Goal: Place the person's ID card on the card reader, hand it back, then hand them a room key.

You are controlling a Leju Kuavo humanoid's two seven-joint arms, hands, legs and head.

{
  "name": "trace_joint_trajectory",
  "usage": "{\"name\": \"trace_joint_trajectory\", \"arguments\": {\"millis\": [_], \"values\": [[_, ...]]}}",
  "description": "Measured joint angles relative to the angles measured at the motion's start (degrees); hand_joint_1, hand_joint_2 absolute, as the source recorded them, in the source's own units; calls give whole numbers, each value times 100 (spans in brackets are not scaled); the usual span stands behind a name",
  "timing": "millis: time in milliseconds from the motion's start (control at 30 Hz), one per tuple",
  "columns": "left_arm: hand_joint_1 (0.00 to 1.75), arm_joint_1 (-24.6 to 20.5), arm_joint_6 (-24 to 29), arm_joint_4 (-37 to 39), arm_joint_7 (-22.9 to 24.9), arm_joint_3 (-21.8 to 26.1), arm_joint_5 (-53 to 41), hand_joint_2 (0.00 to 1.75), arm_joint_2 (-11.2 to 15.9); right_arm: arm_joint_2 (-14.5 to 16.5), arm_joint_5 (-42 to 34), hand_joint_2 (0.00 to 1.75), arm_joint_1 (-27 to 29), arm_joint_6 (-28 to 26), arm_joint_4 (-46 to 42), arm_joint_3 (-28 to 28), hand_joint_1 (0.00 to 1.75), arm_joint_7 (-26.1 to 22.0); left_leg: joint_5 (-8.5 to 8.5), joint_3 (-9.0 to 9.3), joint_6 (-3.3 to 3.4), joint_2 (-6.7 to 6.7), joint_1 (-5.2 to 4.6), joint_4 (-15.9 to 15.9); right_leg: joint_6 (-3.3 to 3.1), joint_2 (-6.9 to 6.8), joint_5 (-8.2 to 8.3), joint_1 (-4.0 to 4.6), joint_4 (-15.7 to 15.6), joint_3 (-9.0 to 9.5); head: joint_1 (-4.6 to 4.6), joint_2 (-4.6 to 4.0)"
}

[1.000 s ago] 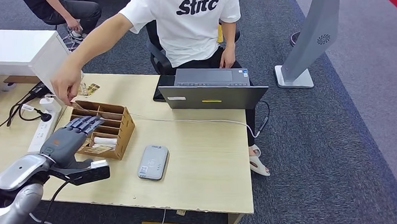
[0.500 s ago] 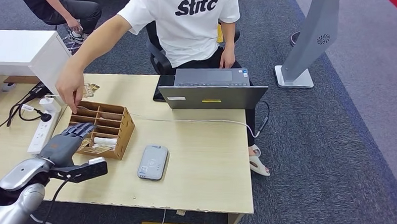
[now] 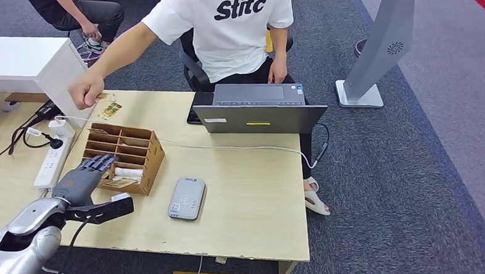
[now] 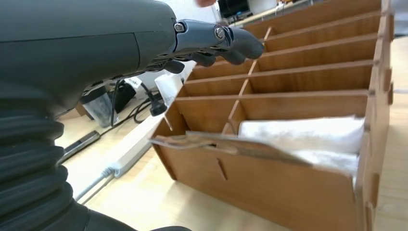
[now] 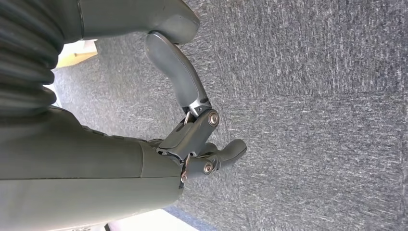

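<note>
Near: your grey left hand (image 3: 78,180) empty, fingers spread, at near-left corner of brown wooden divider box (image 3: 125,157). Right hand (image 5: 192,139) hangs empty, fingers loosely apart. Grey card reader (image 3: 187,199) right of box, bare. Far: person's closed hand (image 3: 85,93), contents unclear. Step judged room-key pickup; next, reach into box.

Just ahead of the left fingers (image 3: 99,160) stands the wooden organizer (image 3: 143,155) — bare counter (image 3: 255,198) opens beyond it, past the card reader (image 3: 187,199), up to the laptop (image 3: 259,116).
</note>
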Motion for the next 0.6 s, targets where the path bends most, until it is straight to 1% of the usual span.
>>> {"name": "trace_joint_trajectory", "arguments": {"millis": [267, 600], "values": [[0, 13, 287, 480, -5, 2, -208, 175, -166, -2, 38, 175, -1, -1, -1, 5, 0, 34, 0, -3, 0, -2, 0, 0, 0, -2, 0, 0, 0, 1, 0, 0], [0, 15, 332, 685, -5, 2, -214, 175, -271, -2, 38, 175, 0, -1, -3, 7, 0, 36, 0, -3, 1, -3, 0, 0, 0, -3, 0, 0, 0, 1, -1, 0]]}}
